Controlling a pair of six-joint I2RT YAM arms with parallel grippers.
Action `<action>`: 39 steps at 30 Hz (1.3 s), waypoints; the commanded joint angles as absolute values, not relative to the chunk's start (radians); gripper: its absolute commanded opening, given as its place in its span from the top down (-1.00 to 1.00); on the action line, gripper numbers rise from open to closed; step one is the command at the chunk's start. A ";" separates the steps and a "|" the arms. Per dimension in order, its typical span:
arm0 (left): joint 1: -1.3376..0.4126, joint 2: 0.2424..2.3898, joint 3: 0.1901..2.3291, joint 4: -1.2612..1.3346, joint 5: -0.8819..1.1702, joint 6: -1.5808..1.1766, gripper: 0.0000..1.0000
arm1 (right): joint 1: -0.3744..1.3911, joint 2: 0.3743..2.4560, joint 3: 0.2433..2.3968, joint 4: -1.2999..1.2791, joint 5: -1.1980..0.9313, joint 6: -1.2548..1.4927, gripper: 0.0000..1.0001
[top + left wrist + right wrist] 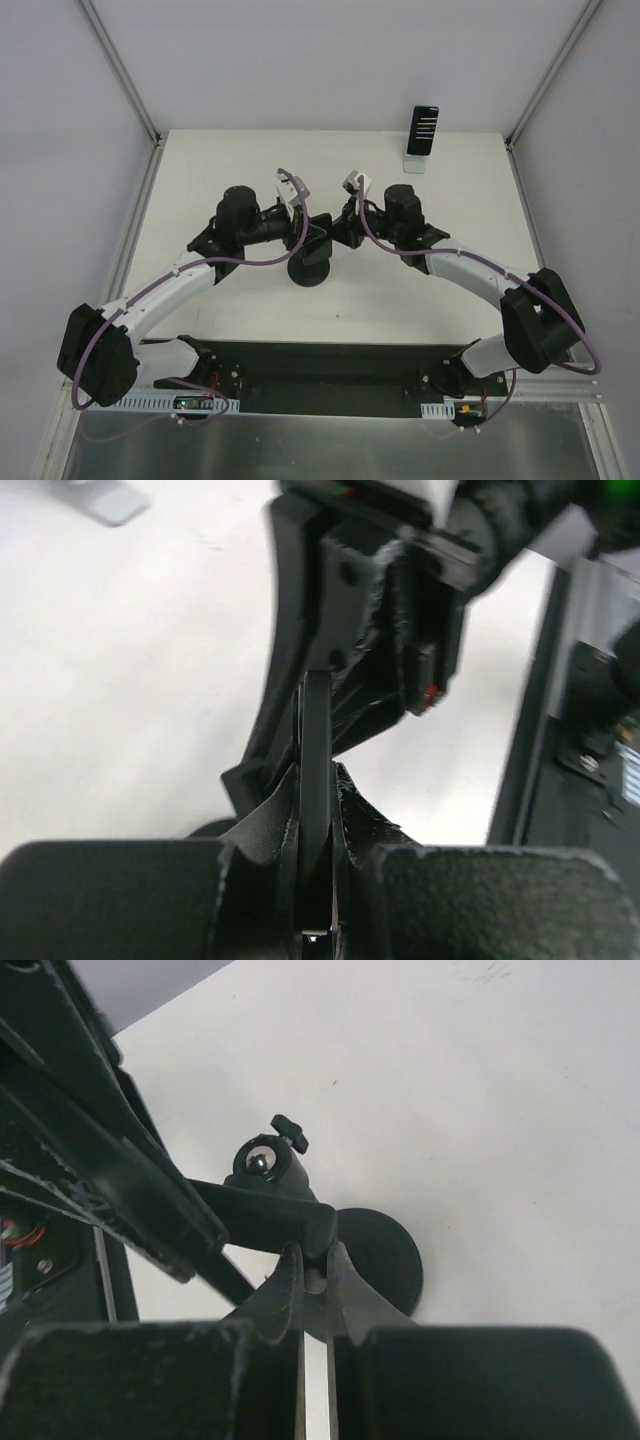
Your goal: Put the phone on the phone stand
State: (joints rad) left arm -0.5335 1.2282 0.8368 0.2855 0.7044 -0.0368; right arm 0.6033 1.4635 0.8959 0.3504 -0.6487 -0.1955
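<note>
Both grippers meet at the black phone stand [310,268]: the left gripper [315,792] is clamped on its thin upright plate, the right gripper [315,1265] pinches its arm above the round base. Far right, well apart, the phone [425,130] leans upright on a white holder [414,163]

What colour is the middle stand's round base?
The round base is black, clearest in the right wrist view.

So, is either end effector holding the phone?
No, the phone stands far back on the right, while the left end effector and right end effector both pinch the black stand in the middle.
</note>
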 commanded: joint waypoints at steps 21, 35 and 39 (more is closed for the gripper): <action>-0.690 1.184 0.742 0.442 -0.153 0.002 1.00 | 1.204 1.089 0.577 0.815 0.721 -0.214 -0.44; -0.661 1.100 0.781 0.309 0.006 -0.124 -0.03 | 0.819 1.107 0.641 0.603 -0.184 -0.170 -0.98; -0.640 0.994 0.766 0.241 0.008 -0.210 -0.98 | 0.811 1.166 0.761 0.513 -0.271 -0.164 -0.93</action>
State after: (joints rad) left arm -0.6659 1.1095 0.7349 0.2985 -0.0097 -0.1020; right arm 0.8165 1.1374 0.6075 0.5640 -0.0986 -0.1650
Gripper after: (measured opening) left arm 0.940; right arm 0.971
